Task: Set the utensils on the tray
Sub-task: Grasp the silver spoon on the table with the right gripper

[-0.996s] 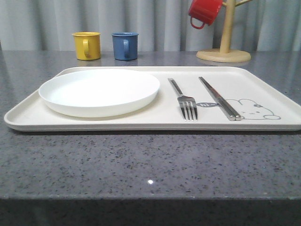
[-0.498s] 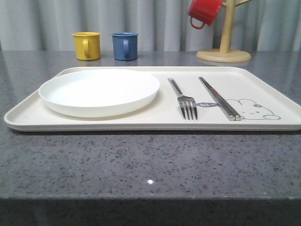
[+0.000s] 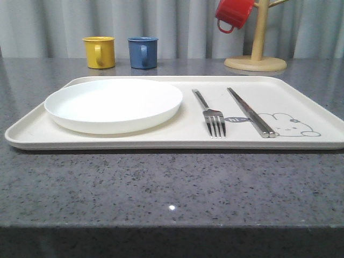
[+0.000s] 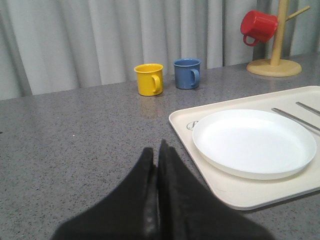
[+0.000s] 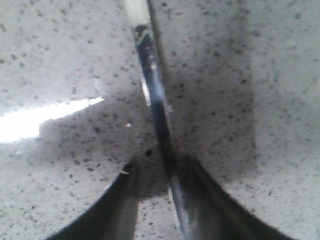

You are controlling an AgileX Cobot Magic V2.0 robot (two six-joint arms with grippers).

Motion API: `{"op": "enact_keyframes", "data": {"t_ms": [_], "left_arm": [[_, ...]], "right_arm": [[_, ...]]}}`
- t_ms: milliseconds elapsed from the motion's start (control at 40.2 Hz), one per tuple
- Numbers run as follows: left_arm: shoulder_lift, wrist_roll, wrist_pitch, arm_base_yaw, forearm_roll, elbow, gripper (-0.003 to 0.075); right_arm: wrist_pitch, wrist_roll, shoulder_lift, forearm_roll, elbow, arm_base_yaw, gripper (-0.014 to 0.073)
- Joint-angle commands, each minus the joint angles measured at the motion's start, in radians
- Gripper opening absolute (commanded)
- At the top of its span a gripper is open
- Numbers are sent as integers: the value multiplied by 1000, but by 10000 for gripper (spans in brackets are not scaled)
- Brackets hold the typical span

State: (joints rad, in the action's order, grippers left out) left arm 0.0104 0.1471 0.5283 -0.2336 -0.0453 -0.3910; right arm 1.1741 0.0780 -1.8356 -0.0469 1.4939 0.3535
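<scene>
On the cream tray (image 3: 301,97) a white plate (image 3: 114,102) sits at the left, with a silver fork (image 3: 212,115) and a pair of metal chopsticks (image 3: 250,113) to its right, near the rabbit drawing. My left gripper (image 4: 157,150) is shut and empty, low over the grey table just left of the tray (image 4: 240,192) and plate (image 4: 255,142). My right gripper (image 5: 161,165) is open close above the speckled tabletop. A thin shiny metal handle (image 5: 152,75), apparently the spoon's, lies between its fingers against one of them. The bowl end is out of view.
A yellow cup (image 3: 99,51) and a blue cup (image 3: 143,52) stand at the back of the table behind the tray. A red cup (image 3: 234,13) hangs on a wooden mug tree (image 3: 256,62) at the back right. Grey curtains close off the far side.
</scene>
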Motion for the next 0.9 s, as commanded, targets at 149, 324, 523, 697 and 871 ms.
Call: {"op": "enact_keyframes", "data": {"t_ms": [149, 324, 523, 697, 871], "left_arm": [[12, -7, -83, 1, -10, -23, -18], [12, -7, -83, 1, -10, -23, -18], [12, -7, -83, 1, -10, -23, -18], [12, -7, -83, 1, -10, -23, -18], [12, -7, -83, 1, -10, -23, -18]], "right_arm": [[8, 11, 42, 1, 22, 7, 24], [31, -14, 78, 3, 27, 7, 25], [119, -78, 157, 17, 82, -12, 25], [162, -118, 213, 22, 122, -77, 25], [163, -205, 249, 28, 122, -168, 25]]}}
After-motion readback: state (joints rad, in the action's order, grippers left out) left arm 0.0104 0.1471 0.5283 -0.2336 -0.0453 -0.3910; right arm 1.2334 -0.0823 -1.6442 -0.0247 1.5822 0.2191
